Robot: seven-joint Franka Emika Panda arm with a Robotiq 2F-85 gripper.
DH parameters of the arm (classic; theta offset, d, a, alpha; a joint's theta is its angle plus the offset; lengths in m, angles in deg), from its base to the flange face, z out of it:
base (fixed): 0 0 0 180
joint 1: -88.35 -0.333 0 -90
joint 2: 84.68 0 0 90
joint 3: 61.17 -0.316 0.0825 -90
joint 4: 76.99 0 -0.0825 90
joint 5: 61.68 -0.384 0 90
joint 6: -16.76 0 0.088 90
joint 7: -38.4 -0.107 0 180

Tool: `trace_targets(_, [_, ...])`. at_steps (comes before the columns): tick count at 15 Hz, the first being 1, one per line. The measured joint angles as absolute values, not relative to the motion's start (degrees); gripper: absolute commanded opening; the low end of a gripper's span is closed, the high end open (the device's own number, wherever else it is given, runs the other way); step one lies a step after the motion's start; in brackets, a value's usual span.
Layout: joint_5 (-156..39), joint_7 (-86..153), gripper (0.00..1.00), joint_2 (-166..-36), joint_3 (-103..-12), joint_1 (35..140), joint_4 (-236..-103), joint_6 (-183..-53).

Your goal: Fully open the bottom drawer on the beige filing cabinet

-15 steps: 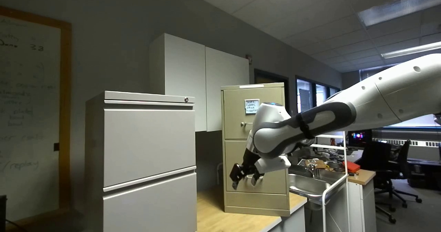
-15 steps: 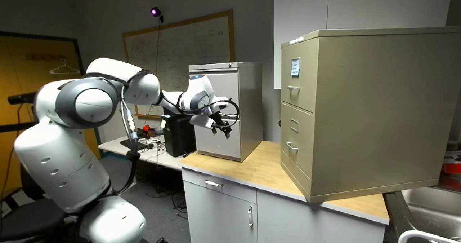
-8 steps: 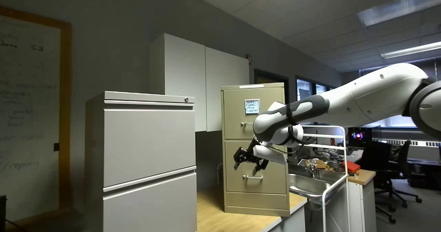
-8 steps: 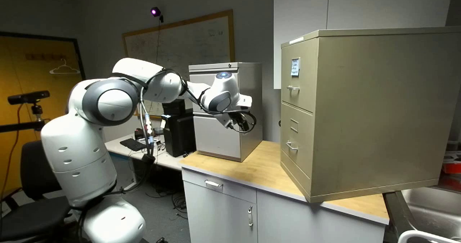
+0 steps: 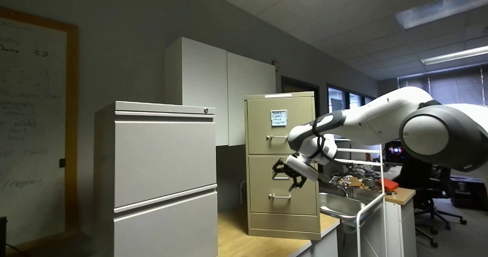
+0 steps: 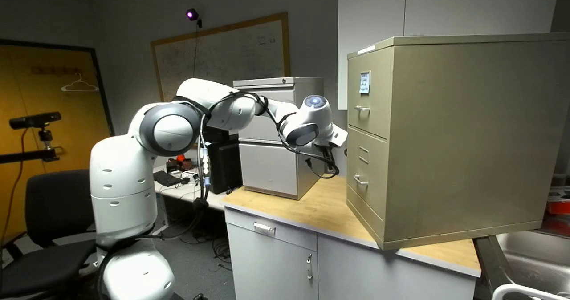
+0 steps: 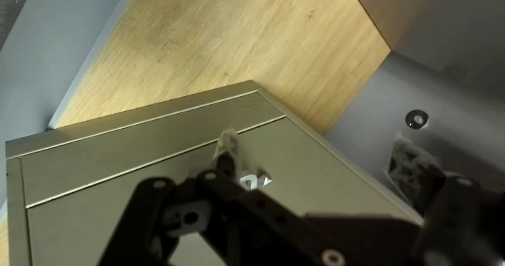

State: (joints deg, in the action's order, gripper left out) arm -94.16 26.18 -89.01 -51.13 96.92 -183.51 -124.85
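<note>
The beige filing cabinet (image 5: 261, 135) stands on the wooden counter, and its side shows in an exterior view (image 6: 467, 135). Its bottom drawer (image 5: 261, 186) is shut, also in an exterior view (image 6: 375, 171) and in the wrist view (image 7: 327, 171). The drawer's silver handle (image 5: 281, 196) is uncovered in an exterior view (image 6: 360, 180); it is partly hidden by a finger in the wrist view (image 7: 249, 180). My gripper (image 5: 282, 183) is open and empty, tilted down before the drawer front, apart from the handle. Its fingers are wide apart in the wrist view (image 7: 315, 139).
A pale grey two-panel cabinet (image 5: 166, 161) stands beside the beige one on the counter (image 6: 320, 206). White wall cupboards (image 5: 251, 93) hang behind. A sink (image 5: 339, 204) and a white rack (image 5: 358, 226) lie on the beige cabinet's far side.
The arm has moved toward the beige cabinet. In an exterior view my gripper has shifted right and risen, uncovering the lower handle. The drawer stays shut.
</note>
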Motion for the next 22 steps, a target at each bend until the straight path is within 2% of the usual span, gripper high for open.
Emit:
trace_targets(8, [-98.35, 12.7, 1.0, -99.52, -50.55, 101.07, -174.12, -125.97])
trace_targets(22, [-97.27, 6.13, 1.0, -112.25, -49.56, 103.36, -167.92, -129.19])
